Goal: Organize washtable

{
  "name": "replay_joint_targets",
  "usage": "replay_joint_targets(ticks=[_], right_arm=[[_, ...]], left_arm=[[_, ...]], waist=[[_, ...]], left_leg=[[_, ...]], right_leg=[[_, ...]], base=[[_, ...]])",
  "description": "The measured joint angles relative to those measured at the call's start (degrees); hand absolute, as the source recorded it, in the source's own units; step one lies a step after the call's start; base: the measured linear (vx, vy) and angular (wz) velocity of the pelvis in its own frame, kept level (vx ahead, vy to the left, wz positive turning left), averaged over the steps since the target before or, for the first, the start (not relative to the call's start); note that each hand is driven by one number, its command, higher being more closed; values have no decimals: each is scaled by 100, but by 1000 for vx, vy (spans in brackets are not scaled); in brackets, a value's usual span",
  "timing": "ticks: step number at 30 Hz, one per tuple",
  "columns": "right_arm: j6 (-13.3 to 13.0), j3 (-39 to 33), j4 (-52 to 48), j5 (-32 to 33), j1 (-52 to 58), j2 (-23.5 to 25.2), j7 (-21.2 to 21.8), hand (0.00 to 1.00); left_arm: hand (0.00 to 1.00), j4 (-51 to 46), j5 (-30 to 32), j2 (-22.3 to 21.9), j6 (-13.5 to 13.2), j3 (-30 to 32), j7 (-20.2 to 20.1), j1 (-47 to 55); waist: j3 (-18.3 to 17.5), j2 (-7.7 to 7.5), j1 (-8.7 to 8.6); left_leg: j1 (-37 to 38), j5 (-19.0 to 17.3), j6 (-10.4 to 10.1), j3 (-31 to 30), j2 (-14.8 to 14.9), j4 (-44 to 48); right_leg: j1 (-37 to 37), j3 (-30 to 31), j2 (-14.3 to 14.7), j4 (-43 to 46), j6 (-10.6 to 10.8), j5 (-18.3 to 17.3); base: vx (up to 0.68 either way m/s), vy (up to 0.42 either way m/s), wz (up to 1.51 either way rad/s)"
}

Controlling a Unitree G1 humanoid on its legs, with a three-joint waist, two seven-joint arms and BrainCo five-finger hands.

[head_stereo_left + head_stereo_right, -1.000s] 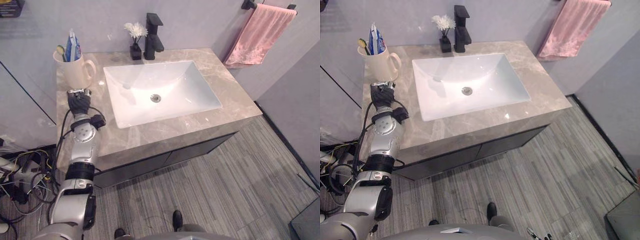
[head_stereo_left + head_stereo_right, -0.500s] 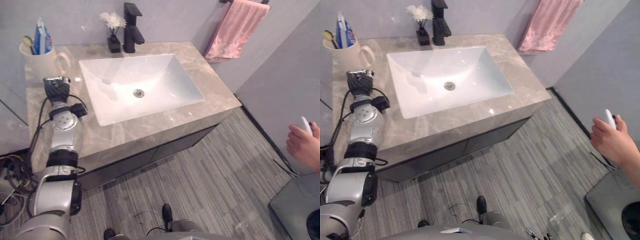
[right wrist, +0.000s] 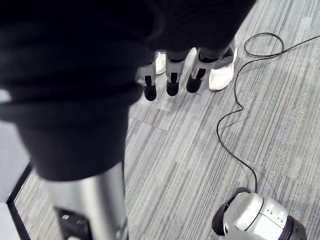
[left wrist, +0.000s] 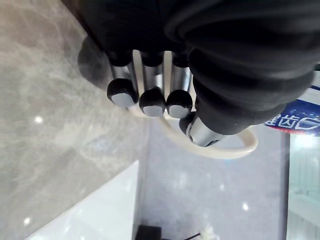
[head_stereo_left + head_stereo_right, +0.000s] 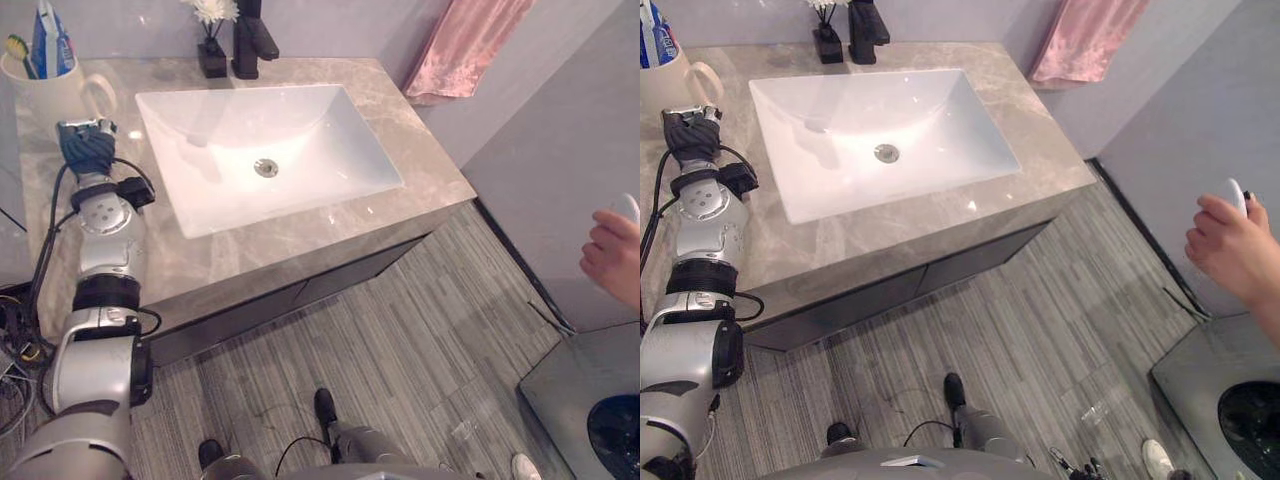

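While my left hand (image 5: 88, 148) sits over the tabletop (image 5: 400, 130) just beside the mug (image 5: 45, 95), I read this as the mug step of the tidy-up. The mug stands upright in the back left corner, toothbrush (image 5: 18, 48) and toothpaste (image 5: 48, 25) inside it, its handle (image 4: 235, 147) turned toward the sink (image 5: 300, 140). In the left wrist view the fingers (image 4: 152, 102) lie side by side, curled in and closed by the handle, with the thumb (image 4: 200, 131) close beside them. They wrap nothing, and I cannot tell whether a tip brushes the handle or stops just short of it. My right hand (image 3: 172, 75) hangs over the floor (image 3: 210, 150), fingers relaxed and empty. A person's hand (image 5: 615, 255) shows at the far right, well apart from the work. I see nothing loose on the stone, so I judge the job near its end, or waiting on a last nudge of the mug. If the mug is to shift, the next move calls for opening the fingers, hooking them through the handle and closing before any lift, keeping it level so brush and tube stay in. If it belongs where it is, I need to draw the hand back and up, clear of the handle, so I don't drag it round.
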Motion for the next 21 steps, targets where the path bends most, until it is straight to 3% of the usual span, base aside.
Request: replay_joint_targets(ticks=[13,17,21], right_arm=[[-3,15,-10,0,-4,-1,124,0],[-3,12,-7,0,-5,-1,139,0],[-2,3,15,-1,17,47,155,0]], left_arm=[[100,-106,191,141,215,-660,-129,-254],[100,-1462,102,-117,75,-597,-27,236],[100,-3144,110,-939,-237,-319,57,1476]], waist=[[16,-12,-14],[46,98,-3],[-17,248,33]], left_leg=[[-422,-62,-22,-343,132,566],[-411,-42,-29,-515,110,543],[-308,95,-41,-726,-112,211]], right_leg=[[21,-204,-20,-146,3,1],[174,-363,-48,-208,-5,-14],[355,-671,-200,-200,-73,-309]], base=[[-20,-9,8],[-16,-13,21],[49,-40,44]])
